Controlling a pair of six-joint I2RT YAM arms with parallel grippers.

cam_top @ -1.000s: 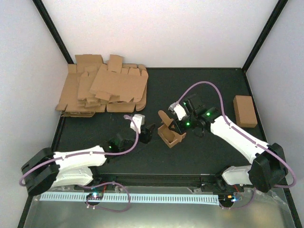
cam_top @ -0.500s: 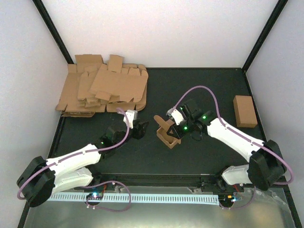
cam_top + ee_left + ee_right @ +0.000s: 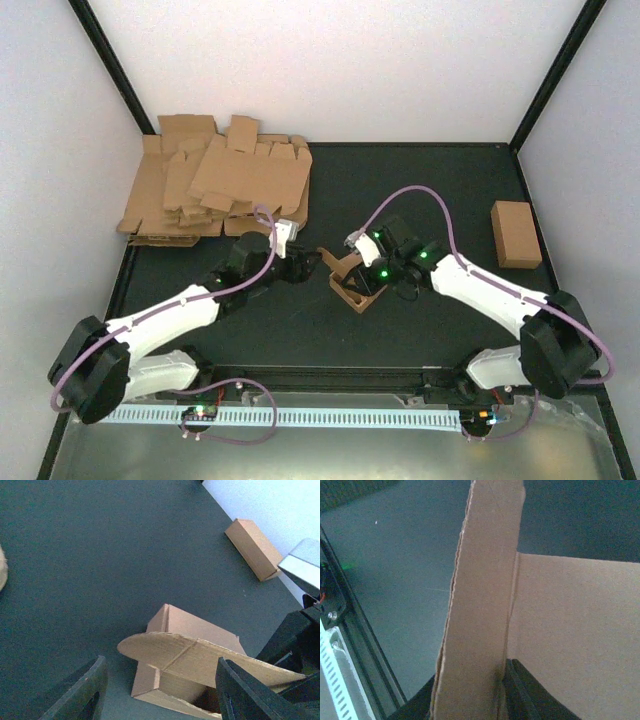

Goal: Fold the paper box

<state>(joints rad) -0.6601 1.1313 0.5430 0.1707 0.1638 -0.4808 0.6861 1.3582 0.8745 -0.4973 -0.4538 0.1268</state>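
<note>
Mid-table, left of centre: left gripper (image 3: 312, 264), black two-finger type, jaws standing well apart with nothing clamped, aimed rightward. Just beside its fingertips, to the right: paper box (image 3: 352, 288), a small brown cardboard carton, part-erected and open-topped, resting on the black table mat (image 3: 430, 190) near the centre, with one long rounded flap (image 3: 200, 655) left unfolded. The flap's long axis runs from the carton body toward the left gripper. In the left wrist view it reaches into the gap between that gripper's fingers (image 3: 80, 692); whether it touches either cannot be told. On the carton's right side: right gripper (image 3: 366, 272), fingers set either side of an upright cardboard panel; whether they pinch it or merely flank it cannot be told. Judgement: the left gripper is the nearer to the free flap and is well placed to close on it or press it over while the right steadies the body. Far left: heap of flat brown cardboard blanks (image 3: 215, 190). Far right: closed brown cardboard brick (image 3: 516, 234), well apart from the work.
</note>
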